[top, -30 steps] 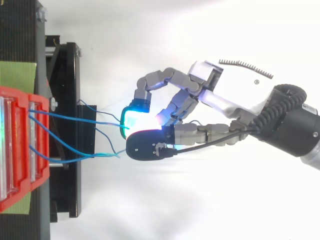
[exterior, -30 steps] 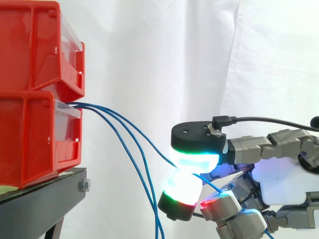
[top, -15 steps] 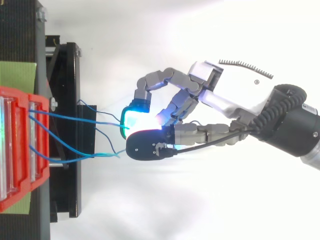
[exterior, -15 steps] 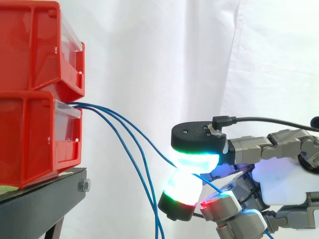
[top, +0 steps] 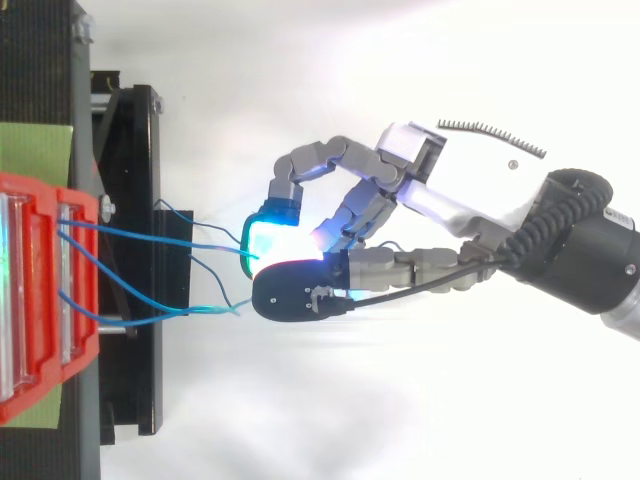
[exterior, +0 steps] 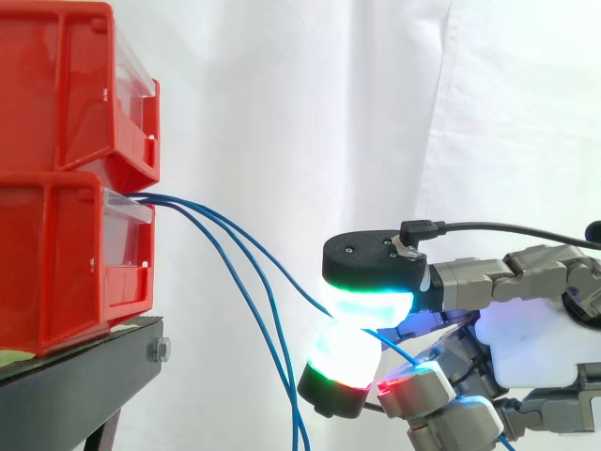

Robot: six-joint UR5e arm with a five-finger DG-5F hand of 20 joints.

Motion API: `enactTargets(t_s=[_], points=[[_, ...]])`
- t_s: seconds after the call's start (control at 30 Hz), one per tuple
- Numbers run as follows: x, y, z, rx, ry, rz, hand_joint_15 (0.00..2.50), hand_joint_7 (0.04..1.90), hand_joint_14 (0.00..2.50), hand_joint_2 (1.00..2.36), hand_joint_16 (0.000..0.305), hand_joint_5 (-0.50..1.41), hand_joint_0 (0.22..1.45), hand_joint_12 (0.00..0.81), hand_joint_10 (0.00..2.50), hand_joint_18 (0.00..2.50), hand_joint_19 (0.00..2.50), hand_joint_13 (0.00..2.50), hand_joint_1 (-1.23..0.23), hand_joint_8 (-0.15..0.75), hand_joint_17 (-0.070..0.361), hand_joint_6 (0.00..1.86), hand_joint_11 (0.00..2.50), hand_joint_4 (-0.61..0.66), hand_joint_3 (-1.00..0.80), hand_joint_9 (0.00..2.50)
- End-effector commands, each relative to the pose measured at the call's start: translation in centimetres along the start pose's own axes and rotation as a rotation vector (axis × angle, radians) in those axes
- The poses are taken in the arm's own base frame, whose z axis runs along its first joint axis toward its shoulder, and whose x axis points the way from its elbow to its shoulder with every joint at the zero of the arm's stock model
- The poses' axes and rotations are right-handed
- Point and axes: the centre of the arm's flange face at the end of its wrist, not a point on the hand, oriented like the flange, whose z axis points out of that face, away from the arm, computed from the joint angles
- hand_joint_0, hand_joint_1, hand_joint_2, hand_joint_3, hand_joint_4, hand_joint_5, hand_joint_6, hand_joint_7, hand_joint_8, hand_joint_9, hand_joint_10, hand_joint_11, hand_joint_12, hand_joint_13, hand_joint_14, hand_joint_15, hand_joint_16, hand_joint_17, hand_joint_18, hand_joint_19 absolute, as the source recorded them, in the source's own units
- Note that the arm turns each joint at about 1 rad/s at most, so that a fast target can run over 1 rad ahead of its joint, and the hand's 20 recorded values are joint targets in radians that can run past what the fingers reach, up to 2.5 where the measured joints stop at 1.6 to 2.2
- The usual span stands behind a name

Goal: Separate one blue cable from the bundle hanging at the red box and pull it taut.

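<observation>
Nearest, hand [exterior: 526, 357] seen at right, one blue cable [exterior: 299, 282] pinched between glowing pads [exterior: 366, 305]; cable run slanting up to lower red bin [exterior: 56, 254] on black stand [exterior: 75, 385]; other cables [exterior: 278, 362] hung slack; white curtain [exterior: 329, 113] behind

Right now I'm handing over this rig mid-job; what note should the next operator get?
The robot hand is shut, its pads pinching one blue cable clear of the bundle.
Things: that cable runs from the lower red bin to the pinch in a slight bow; the other blue cables hang down below it.
Done: one cable separated and gripped.
Left: draw the robot hand away from the bin until the cable is taut.
</observation>
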Motion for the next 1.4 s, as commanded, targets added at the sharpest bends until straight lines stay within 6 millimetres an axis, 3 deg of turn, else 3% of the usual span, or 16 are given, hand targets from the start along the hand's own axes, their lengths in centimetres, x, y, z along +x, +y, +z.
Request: enactTargets(t_s=[0.0, 1.37], points=[[0.07, 0.06, -0.04, -0.001, 0.002, 0.0, 1.43, 1.14, 0.02, 1.02, 0.05, -0.2, 0.63, 0.41, 0.01, 0.99, 0.65, 1.36, -0.72, 0.404, 0.113, 0.91, 1.34, 0.07, 0.06, 1.27], [-0.01, 0.12, 0.03, -0.002, 0.0, 0.001, 1.42, 1.14, 0.02, 1.02, 0.053, -0.2, 0.63, 0.4, 0.01, 1.0, 0.66, 1.38, -0.73, 0.411, 0.119, 0.91, 1.35, 0.06, 0.05, 1.29]])
